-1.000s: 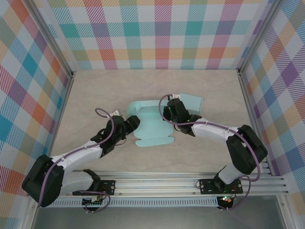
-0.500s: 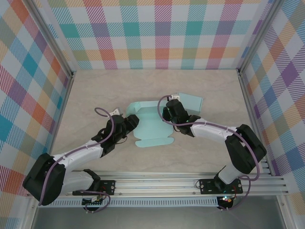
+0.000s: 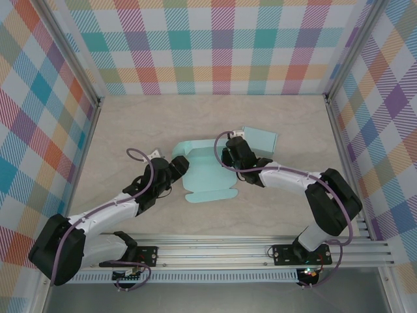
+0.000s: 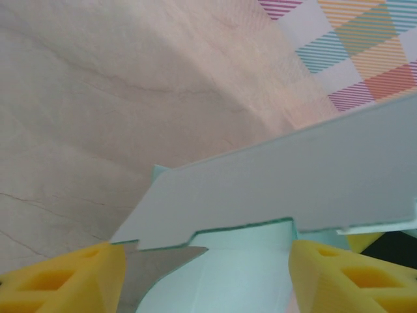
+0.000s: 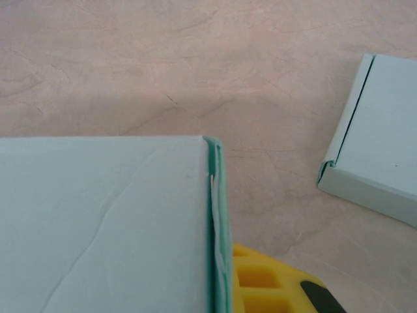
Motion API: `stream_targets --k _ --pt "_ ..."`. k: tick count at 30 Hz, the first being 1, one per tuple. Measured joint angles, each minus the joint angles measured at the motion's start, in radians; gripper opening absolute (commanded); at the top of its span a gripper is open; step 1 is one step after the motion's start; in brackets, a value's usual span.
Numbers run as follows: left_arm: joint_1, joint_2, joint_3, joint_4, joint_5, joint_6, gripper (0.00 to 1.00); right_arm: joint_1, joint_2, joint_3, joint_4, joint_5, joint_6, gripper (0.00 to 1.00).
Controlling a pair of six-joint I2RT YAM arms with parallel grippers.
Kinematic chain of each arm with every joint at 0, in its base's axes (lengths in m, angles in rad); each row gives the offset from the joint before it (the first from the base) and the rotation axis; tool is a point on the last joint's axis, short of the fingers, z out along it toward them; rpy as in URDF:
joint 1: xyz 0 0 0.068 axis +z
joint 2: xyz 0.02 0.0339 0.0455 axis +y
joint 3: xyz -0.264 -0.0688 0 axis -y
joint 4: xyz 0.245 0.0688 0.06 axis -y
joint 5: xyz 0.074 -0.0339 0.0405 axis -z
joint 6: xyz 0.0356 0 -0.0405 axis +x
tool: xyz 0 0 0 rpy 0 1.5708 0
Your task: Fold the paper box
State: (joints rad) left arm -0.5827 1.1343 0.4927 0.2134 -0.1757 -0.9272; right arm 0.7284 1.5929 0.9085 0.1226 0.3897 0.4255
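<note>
The left gripper sits at the left edge of the pale-green paper box. Its yellow fingers are spread wide, and a raised flap crosses between them, its right end cut off. The right gripper meets the box's far right side. One yellow finger shows beside a panel and the other is hidden, so its grip cannot be told. A second, folded box lies just right of it.
</note>
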Motion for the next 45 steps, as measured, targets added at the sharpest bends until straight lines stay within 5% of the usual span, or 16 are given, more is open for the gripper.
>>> stream_targets --k 11,24,31,45 --pt "0.001 0.132 0.016 0.027 0.008 0.006 0.57 0.010 0.000 0.000 0.000 0.000 0.000 0.00" --pt "0.003 0.143 0.030 0.066 0.002 0.035 0.23 0.011 0.000 -0.013 0.018 0.019 0.005 0.00" --pt "0.001 0.158 0.030 0.090 0.000 0.034 0.23 0.011 0.000 -0.013 0.019 0.045 0.008 0.00" --pt "-0.024 0.167 0.030 0.101 -0.141 -0.027 0.00 0.088 0.076 0.023 0.033 0.191 0.000 0.00"
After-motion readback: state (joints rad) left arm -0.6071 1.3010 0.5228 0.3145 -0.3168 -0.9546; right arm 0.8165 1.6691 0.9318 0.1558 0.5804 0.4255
